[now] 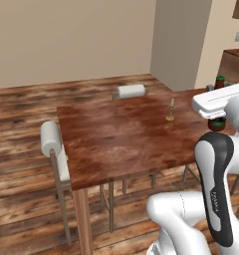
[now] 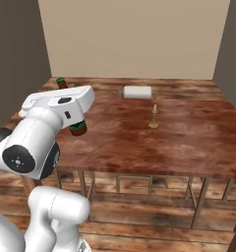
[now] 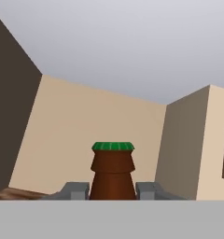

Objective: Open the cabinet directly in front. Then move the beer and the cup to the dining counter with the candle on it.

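I have the small dark brown glass beer bottle (image 3: 112, 170) with its green cap clamped in the hand (image 3: 113, 191); the hand view shows the two grey fingers (image 3: 75, 190) pressed against either side of its shoulder. From the right base view the bottle (image 2: 78, 129) is held tilted in the white hand, its base over the near left part of the large glossy reddish-brown wooden dining counter (image 2: 189, 147), though I cannot tell whether it touches the top yet. The thin pale candle in its small brass holder (image 2: 154, 117) stands well apart, toward the middle of the counter, so this is the right counter.

I judge I am in the placing step for the beer. Next I need to lower it until the base sits flat, release, and lift straight up so the neck is not knocked. The cup would then remain to fetch.
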